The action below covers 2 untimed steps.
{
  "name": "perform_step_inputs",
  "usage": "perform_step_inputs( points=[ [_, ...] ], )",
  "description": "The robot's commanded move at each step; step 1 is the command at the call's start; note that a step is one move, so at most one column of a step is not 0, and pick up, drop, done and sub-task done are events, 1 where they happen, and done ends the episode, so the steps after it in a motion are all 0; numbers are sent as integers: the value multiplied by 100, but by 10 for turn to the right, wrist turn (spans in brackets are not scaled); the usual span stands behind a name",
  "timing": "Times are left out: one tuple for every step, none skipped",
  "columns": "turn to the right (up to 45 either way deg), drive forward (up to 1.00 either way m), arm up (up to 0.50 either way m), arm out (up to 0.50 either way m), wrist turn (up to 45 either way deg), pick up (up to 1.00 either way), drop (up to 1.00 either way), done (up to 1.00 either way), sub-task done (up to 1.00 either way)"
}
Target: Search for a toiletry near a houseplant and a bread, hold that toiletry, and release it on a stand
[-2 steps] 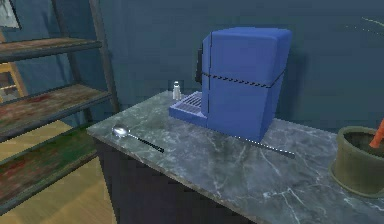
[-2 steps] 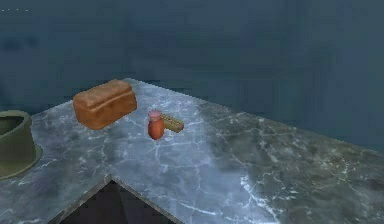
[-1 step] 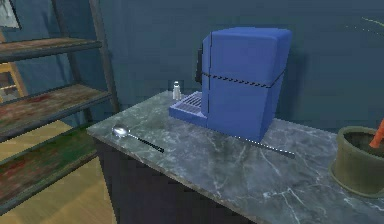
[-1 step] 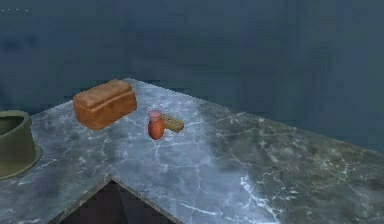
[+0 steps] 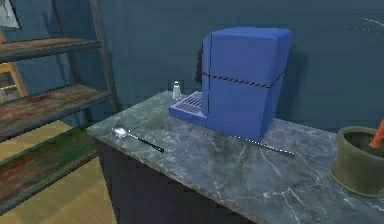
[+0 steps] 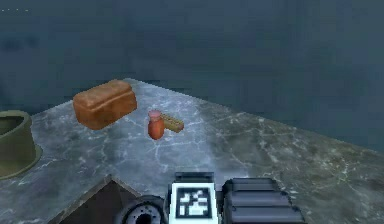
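Forward view: a blue coffee machine [image 5: 240,80] stands mid-way along the counter [image 5: 250,175]; a grey-green pot [image 5: 360,158] sits at its right edge.

Arm side view: a small reddish bottle [image 6: 156,125], likely the toiletry, stands just beside the bread [image 6: 104,103] toward the counter's far edge; the gripper [image 6: 145,212] sits at the near edge, and I cannot tell its finger state or whether it holds anything; best to reach straight out at the bottle, clear of the bread.

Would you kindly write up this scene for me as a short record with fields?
Surface: grey marble counter
Appliance: blue coffee machine, small shaker beside it
Cutlery: spoon near the counter's corner
Bread: brown loaf
Beside loaf: small red container, not touching it
Planter: pot at the arm side view's left edge
Arm: pincer at the arm side view's bottom edge; cannot tell whether it holds anything
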Motion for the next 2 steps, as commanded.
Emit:
perform_step_inputs(
  points=[
    [0, 0, 0, 36, 0, 0, 0, 0, 0],
    [0, 0, 0, 0, 450, 0, 0, 0, 0]
  ],
)
